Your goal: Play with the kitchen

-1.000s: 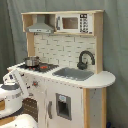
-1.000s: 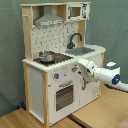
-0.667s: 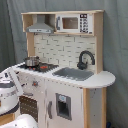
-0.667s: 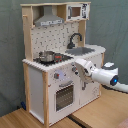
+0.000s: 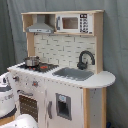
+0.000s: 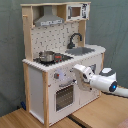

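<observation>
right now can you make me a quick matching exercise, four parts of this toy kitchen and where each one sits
Things:
1. pot
2. faucet
3. microwave
4. oven door

Places:
a. top shelf, beside the hood
b. on the stovetop
c. lower front, under the knobs
d. behind the sink

Pairs: 1-b, 2-d, 3-a, 4-c

Both exterior views face kitchen [image 5: 65, 75] [image 6: 60, 65], opposite front corners.
</observation>
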Available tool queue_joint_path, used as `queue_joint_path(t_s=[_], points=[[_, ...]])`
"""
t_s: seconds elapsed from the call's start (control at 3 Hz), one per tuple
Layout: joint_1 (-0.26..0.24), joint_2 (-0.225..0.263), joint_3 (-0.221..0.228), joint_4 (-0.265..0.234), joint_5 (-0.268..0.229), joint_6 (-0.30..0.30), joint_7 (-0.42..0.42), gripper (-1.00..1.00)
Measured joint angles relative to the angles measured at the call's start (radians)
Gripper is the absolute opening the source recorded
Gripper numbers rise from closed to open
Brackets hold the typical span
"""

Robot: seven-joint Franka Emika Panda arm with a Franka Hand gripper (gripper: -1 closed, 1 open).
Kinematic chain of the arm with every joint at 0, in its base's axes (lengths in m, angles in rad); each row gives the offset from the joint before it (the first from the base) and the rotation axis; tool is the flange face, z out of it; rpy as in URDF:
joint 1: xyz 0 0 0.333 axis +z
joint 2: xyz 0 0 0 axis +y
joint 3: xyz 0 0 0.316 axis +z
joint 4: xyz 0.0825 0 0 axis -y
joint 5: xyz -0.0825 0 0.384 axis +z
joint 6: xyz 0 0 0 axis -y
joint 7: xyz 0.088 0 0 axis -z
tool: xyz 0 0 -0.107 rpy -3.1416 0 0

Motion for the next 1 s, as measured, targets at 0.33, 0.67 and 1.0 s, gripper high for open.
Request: queue_joint_path(t_s=[0.33,0.67,1.0], points=[[-0.003,-0.004,0.023,0.001,0.000,-0.005,0.104,1.00],[-0.028,-0.010,0.041,-0.005,0.000,-0.024,0.201,1.00],[-0.082,-0.027,0.078,-0.013,0.000,-0.039,0.274,1.00]])
